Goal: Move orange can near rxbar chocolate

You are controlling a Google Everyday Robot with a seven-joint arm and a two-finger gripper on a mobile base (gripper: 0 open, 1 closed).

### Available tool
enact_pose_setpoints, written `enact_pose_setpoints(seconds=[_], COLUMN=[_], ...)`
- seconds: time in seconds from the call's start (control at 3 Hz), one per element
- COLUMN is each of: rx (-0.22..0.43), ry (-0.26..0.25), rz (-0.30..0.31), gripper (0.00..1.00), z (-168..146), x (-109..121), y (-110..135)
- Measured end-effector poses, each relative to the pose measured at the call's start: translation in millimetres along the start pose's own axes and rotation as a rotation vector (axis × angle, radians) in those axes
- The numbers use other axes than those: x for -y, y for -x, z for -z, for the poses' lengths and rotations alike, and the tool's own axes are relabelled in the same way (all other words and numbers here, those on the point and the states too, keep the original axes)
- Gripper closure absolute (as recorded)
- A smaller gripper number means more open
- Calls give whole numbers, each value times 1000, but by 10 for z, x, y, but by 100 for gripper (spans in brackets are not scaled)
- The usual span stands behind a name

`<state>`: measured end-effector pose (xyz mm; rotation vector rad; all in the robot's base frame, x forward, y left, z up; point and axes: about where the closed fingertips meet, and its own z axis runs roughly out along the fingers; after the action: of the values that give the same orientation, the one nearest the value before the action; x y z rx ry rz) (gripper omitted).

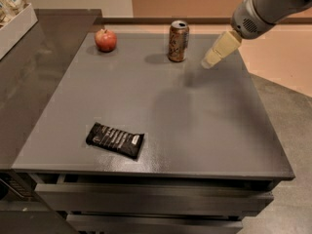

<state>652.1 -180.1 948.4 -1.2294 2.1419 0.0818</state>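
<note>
1. The cream-coloured gripper [210,61] on the grey arm hangs over the back right part of the table, near its right edge. Whether it is open or closed cannot be told.
2. The upright orange-brown drink can [178,41] with a silver top stands just left of the gripper, apart from it, near the back edge.
3. The flat black-wrapped rxbar chocolate [115,140] lies near the front left edge, well apart from the drink can.
4. Wide bare surface of the dark grey flat table [204,130] lies between them.
5. A round red apple [106,40] sits near the back edge, left of the drink can.

The grey tabletop [195,121] carries three things. A red apple [106,40] sits near its far left corner. The orange can [178,41] stands upright at the far edge. The rxbar chocolate [115,140] lies flat near the front left. The gripper [208,63] hangs above the far right part, near the can.
</note>
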Motion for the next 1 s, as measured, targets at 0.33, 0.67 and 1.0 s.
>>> enact_pose_setpoints(seconds=[0.33,0.67,1.0], rx=[69,147,214], ry=[-49,-95,-109], rz=[-69,-111,-142], gripper=[0,0,0], z=[-362,-663,-963], x=[276,459,571], y=[159,301,449])
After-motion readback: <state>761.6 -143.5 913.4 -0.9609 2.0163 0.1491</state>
